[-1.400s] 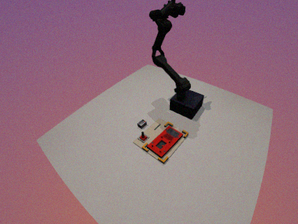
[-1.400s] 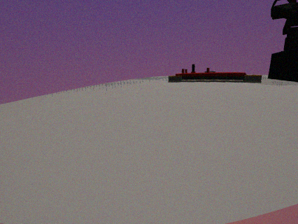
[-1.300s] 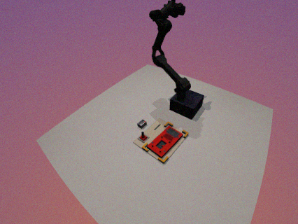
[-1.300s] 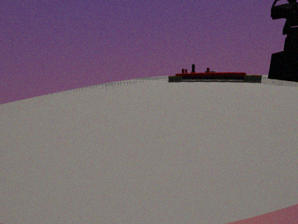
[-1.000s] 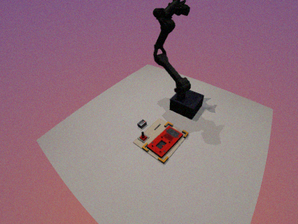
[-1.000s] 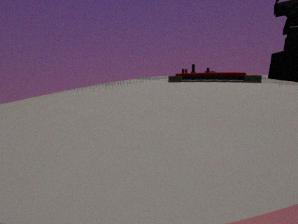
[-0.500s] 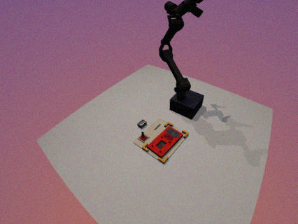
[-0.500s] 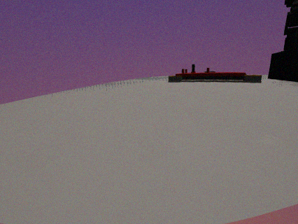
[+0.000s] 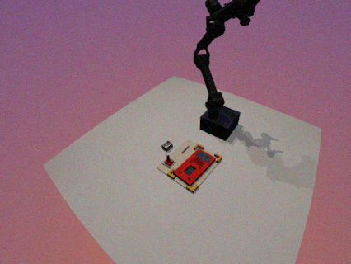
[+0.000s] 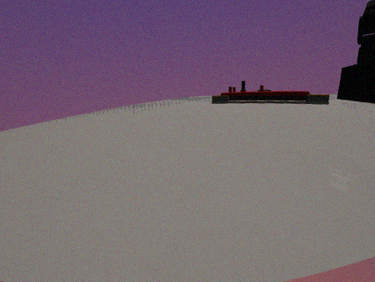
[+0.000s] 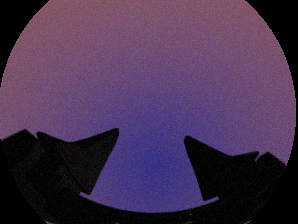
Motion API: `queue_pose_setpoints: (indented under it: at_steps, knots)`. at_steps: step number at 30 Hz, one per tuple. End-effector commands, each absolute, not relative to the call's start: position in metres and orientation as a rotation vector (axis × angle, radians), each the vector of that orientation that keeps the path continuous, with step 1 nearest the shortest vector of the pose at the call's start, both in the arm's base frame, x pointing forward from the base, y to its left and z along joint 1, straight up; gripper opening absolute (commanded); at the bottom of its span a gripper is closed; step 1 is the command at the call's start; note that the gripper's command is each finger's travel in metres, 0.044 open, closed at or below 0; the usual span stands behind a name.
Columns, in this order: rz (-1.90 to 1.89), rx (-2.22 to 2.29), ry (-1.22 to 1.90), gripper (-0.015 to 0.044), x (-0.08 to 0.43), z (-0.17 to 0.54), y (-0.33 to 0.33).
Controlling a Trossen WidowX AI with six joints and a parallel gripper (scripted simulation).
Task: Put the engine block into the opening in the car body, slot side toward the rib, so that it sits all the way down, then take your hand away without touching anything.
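The red car body [image 9: 199, 168] [image 10: 286, 93] lies flat on a pale board, between yellow corner pieces. Its opening [image 9: 189, 170] shows as a dark square in the half away from the arm's base; the rib is too small to make out. A small dark block with a grey top [image 9: 167, 146], which looks like the engine block, lies on the table beside the board, outside the car body. My gripper [image 11: 152, 136] is open and empty, with only background between its fingers in the wrist view. The arm is raised high, far from the block and the car body.
The pale board [image 9: 162, 167] also bears a small red piece with an upright black post [image 9: 168, 158] and has a dark slot [image 9: 185, 149]. A yellow corner piece [image 9: 192, 188] sits at its near corner. The arm's dark base [image 9: 219, 122] stands behind the board.
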State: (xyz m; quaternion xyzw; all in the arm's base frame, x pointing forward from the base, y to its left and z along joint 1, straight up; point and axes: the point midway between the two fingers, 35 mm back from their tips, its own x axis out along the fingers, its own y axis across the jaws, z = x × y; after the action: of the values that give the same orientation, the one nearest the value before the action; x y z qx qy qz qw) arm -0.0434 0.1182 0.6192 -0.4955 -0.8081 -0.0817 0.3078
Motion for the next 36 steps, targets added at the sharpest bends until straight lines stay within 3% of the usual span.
queue_pose_setpoints:
  at_steps: [1,18,36]
  knots:
    - [-0.097,-1.348,-2.049,0.0440,-0.016,0.613,0.139]
    - [0.261,-1.440,-1.598,0.0440,0.098,0.577,0.187]
    - [0.542,-1.403,-1.005,0.0440,0.225,0.504,0.193]
